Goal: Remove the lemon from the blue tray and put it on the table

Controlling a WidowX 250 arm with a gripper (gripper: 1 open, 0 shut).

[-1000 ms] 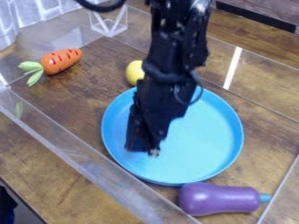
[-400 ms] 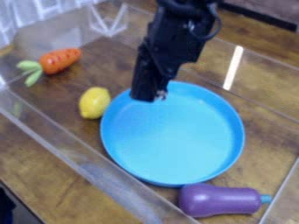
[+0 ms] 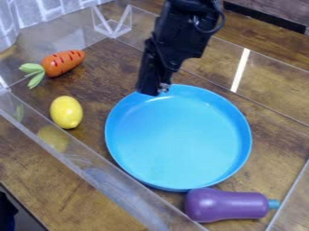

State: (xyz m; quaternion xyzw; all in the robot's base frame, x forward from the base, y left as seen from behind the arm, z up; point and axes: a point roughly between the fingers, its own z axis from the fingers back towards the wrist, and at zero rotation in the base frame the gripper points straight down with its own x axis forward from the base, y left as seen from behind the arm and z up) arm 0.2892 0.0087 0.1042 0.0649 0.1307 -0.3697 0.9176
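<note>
The lemon (image 3: 67,112) is a small yellow oval lying on the dark wooden table (image 3: 108,72), left of the blue tray (image 3: 179,135) and apart from its rim. Nothing lies in the round tray. My gripper (image 3: 154,89) hangs above the tray's far left edge on a black arm that comes down from the top of the view. Its fingers look shut with nothing between them. The gripper is well to the right of the lemon and does not touch it.
An orange carrot (image 3: 57,63) with green leaves lies at the far left. A purple eggplant (image 3: 227,206) rests by the tray's near right rim. Clear acrylic walls (image 3: 72,167) border the table along the near left side and the back.
The lemon has rolled left across the table, away from the tray's rim. My arm has lifted from the tray's inside and drawn back toward its far edge.
</note>
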